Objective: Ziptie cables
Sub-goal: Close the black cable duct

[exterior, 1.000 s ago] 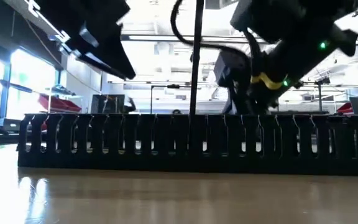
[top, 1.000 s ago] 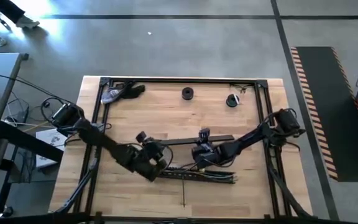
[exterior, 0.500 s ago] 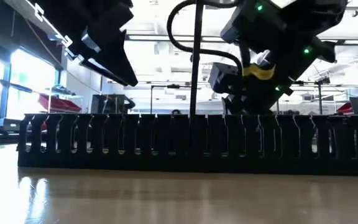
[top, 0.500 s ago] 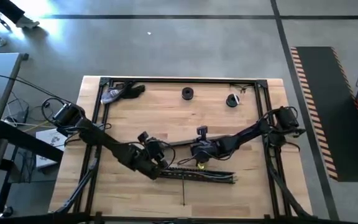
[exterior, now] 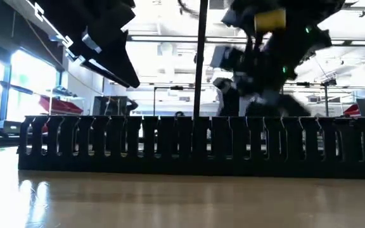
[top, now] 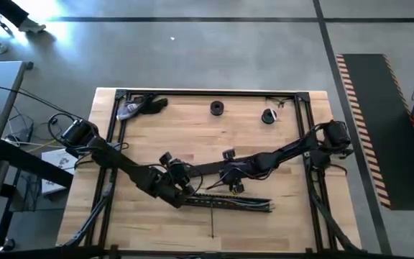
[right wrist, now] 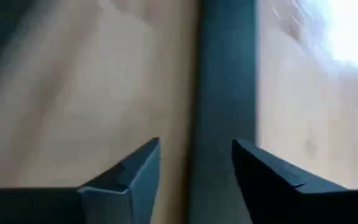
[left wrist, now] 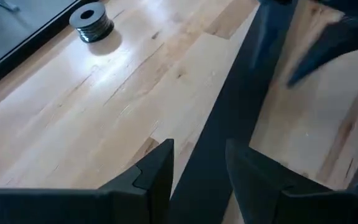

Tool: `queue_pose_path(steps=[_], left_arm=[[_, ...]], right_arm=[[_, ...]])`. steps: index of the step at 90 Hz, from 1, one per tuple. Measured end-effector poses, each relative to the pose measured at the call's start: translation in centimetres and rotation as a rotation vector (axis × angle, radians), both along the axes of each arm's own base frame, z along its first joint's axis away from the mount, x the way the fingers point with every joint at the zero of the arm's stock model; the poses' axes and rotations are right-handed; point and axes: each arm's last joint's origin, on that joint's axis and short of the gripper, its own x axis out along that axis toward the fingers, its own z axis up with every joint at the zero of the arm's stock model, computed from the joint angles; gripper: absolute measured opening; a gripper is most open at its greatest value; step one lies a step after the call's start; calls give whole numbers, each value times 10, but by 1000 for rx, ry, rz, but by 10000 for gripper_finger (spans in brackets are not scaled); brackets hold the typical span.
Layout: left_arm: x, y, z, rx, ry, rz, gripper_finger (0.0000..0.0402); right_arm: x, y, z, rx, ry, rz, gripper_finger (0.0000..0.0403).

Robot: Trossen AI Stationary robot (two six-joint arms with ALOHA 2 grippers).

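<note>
Over the wooden worktop [top: 157, 129], left tool [left wrist: 199, 168] and right tool [right wrist: 196, 163] both spread apart, each straddling a flat black bar [top: 207, 166] near centre. At five o'clock from the left tool, thin pale cables [top: 246, 206] lying along the black slotted channel [exterior: 189, 142].

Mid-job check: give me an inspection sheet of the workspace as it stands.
Surface: wooden table, black frame around it.
Job's things: cables along the slotted channel.
Clutter: flat black bar; spool; two small dark items and a grey-black pair of gloves at the far edge.
Grippers: left gripper open over the bar; right gripper open over the bar.
Surroundings: concrete floor, striped mat.
</note>
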Motion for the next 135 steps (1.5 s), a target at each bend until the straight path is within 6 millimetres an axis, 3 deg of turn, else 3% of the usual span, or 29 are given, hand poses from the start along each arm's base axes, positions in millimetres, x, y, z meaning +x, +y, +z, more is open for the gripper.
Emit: queue_pose_path(steps=[30,56,81,98,107,119,135], left_arm=[[0,-1,0,4,5,-8,131],[-3,-4,0,10,11,-21,131],[-3,-5,0,19,18,-32,131],[-4,-8,0,19,17,-44,131],[-5,-9,0,23,15,-47,131],[-5,-9,0,32,9,-42,131],[-8,-13,13,52,-28,-54,131]], right_arm=[[14,-19,-14,68,-36,-9,309],[19,-54,-19,164,-38,-109,345],[27,-54,-47,212,-15,-128,321],[32,-52,-64,293,-28,-182,251],[33,-52,-65,294,-36,-196,206],[33,-51,-64,283,-46,-222,206],[28,-45,-48,250,-62,-270,205]])
